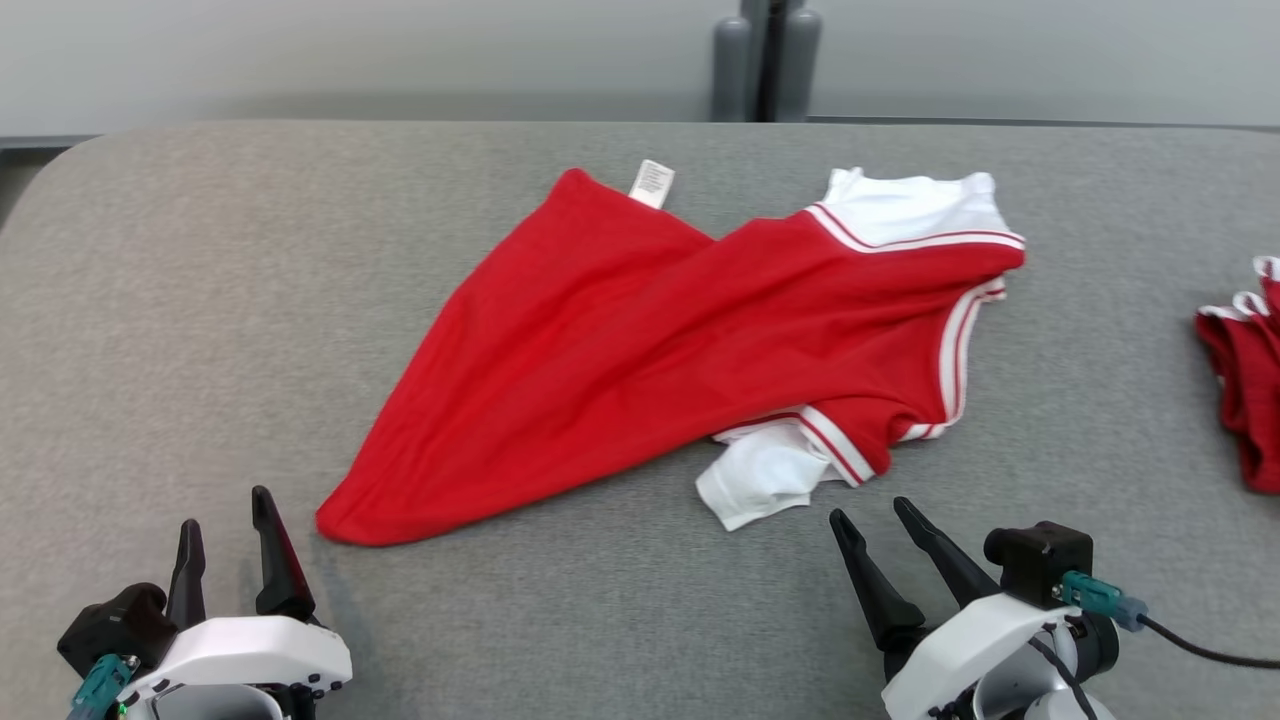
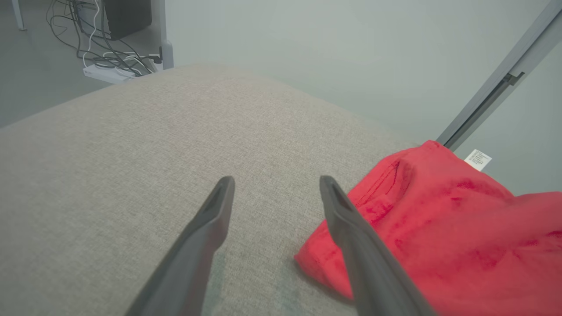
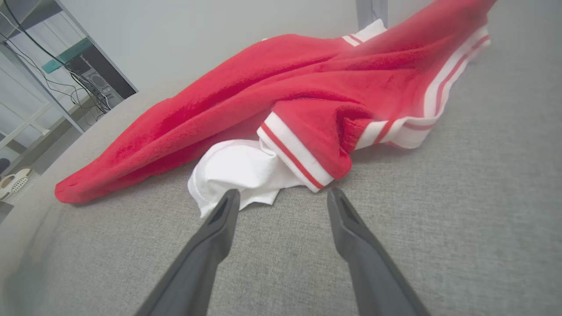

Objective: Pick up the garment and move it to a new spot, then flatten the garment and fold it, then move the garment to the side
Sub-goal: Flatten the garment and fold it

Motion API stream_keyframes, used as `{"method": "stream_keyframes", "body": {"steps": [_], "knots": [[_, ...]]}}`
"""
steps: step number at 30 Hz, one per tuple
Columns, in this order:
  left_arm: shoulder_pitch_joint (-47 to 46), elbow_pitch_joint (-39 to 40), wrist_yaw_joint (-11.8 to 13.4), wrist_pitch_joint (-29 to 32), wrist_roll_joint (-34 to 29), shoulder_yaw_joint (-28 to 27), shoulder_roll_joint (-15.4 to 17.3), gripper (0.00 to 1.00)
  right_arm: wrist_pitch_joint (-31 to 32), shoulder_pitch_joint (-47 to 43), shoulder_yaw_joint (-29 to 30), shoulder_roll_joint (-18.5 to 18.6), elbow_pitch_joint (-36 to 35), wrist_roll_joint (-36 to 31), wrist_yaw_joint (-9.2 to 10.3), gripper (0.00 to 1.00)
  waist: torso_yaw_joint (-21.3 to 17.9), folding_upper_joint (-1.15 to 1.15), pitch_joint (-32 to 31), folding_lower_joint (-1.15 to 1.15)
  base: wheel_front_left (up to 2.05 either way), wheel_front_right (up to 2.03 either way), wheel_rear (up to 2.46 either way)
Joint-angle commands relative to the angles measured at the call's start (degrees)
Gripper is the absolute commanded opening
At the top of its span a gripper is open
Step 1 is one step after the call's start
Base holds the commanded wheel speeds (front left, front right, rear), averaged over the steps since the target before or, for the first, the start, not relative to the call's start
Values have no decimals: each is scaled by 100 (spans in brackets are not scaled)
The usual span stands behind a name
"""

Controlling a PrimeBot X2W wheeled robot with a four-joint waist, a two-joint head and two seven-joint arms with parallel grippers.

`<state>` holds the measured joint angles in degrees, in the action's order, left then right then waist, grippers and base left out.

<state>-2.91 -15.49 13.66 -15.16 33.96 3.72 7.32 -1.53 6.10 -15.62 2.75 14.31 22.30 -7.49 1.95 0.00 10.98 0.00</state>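
Observation:
A red garment (image 1: 640,350) with white sleeves and red-striped white trim lies rumpled and partly twisted in the middle of the grey table (image 1: 180,330). A white label pokes out at its far edge. My left gripper (image 1: 228,507) is open near the front left, just left of the garment's pointed lower corner (image 2: 439,228), touching nothing. Open too, my right gripper (image 1: 870,512) sits at the front right, just short of the white sleeve (image 3: 241,169) and the striped cuff (image 3: 298,158). In the right wrist view my fingertips (image 3: 226,206) point at that sleeve.
A second red piece of clothing (image 1: 1245,385) with white trim lies at the table's right edge. A grey post (image 1: 765,60) stands behind the table's far edge. Cables and a power strip (image 2: 107,72) lie on the floor beyond the table's left corner.

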Motion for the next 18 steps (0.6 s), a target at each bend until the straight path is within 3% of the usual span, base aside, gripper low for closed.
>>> {"method": "stream_keyframes", "body": {"steps": [1,17,18], "knots": [[17,81,-1,-11,-74,-32,10,100,14,128,-1,29,153,69,-1,100,186,0,-1,0,0,0,0],[112,533,-80,-10,-277,57,-130,100,-203,890,11,25,2137,557,0,100,978,0,-40,0,0,0,0],[122,542,-81,-9,-280,65,-123,100,-227,927,-8,21,2247,582,0,91,997,0,-52,0,0,0,0]]}}
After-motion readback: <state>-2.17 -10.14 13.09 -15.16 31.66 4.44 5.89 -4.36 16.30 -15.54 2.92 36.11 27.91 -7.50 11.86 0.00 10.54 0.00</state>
